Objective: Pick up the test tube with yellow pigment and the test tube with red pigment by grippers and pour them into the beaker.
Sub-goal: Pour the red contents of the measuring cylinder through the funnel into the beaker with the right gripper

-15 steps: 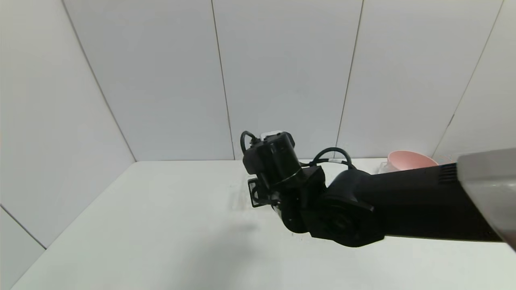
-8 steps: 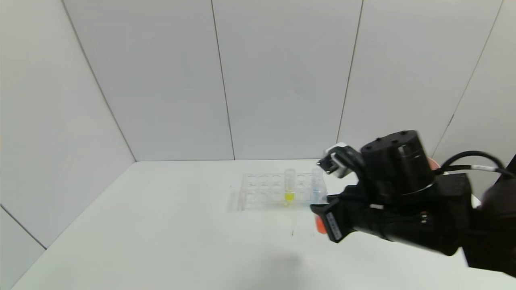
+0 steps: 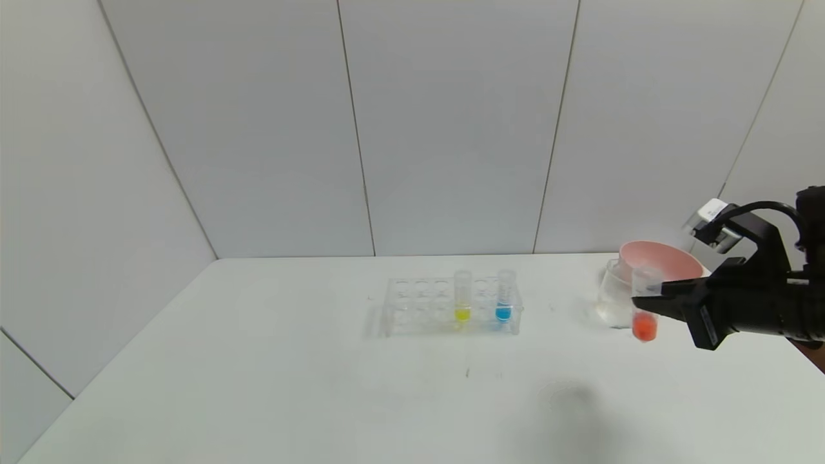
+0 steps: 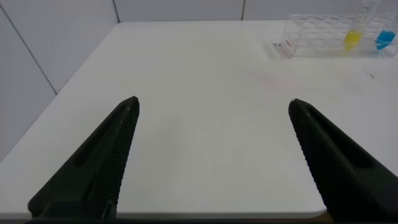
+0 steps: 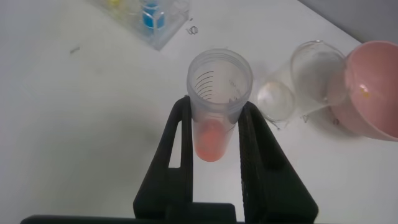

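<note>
Right gripper (image 3: pixel 644 303): clamped on the test tube with red pigment (image 3: pixel 644 306), upright, mouth up, near the worktop's (image 3: pixel 258 361) right edge.
Beaker (image 3: pixel 612 299): clear glass, just beyond the held tube, before the pink bowl (image 3: pixel 664 258).
Test tube with yellow pigment (image 3: pixel 462 296): upright in the clear rack (image 3: pixel 419 309), mid-worktop.
Left gripper (image 4: pixel 211 155): fingers wide apart, idle at the left edge.

Right arm reaching in from the right side, wrist roughly level, right gripper (image 3: pixel 646 303) pointing left with its two fingers (image 5: pixel 177 146) clamped either side of the red test tube (image 5: pixel 214 109), held upright above the table. Left gripper (image 4: pixel 211 155) well above table height, short of the table's front edge on the left, fingers spread wide, holding nothing.
</note>
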{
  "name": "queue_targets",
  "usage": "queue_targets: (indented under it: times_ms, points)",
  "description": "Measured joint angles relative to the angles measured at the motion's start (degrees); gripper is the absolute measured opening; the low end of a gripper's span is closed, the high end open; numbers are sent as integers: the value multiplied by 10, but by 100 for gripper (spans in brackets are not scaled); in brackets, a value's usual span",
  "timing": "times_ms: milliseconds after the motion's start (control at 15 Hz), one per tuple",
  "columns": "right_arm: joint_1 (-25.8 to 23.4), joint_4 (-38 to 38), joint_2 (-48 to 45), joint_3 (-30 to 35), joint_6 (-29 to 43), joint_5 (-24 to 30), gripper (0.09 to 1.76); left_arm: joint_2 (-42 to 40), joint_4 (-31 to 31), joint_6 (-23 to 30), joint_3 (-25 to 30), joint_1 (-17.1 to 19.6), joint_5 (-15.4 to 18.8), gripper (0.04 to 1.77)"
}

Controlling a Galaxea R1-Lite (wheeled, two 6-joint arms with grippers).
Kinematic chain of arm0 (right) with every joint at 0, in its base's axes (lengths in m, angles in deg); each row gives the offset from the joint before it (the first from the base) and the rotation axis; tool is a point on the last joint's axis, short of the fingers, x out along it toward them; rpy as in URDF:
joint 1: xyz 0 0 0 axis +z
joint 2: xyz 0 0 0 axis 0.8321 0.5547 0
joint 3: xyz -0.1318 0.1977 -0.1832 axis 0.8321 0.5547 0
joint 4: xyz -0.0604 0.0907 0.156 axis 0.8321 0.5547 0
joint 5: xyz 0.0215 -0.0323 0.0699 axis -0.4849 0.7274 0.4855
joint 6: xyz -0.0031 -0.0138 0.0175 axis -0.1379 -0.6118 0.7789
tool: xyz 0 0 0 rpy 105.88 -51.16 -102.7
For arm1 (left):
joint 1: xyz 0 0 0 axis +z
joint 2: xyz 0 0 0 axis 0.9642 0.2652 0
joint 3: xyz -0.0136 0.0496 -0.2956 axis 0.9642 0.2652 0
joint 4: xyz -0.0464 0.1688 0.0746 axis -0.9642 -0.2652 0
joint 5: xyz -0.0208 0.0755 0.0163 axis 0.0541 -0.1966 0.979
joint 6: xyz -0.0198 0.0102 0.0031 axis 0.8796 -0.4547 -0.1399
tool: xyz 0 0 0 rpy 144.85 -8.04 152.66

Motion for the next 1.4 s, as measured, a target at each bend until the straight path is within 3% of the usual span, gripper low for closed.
queue_targets:
  times_ms: [133,333,600,933,1200,1400]
  points:
    - [-53,12,30,-39,-46,13,49,0,0,0,0,0,0,172]
    - [-100,91,77,-136,-80,14,49,0,0,0,0,0,0,172]
    - [-128,230,144,-312,-110,9,49,0,0,0,0,0,0,172]
    - [-143,426,236,-512,-186,-54,49,0,0,0,0,0,0,172]
    - [-153,518,288,-607,-265,-77,49,0,0,0,0,0,0,172]
    - [-156,530,313,-630,-346,-103,49,0,0,0,0,0,0,172]
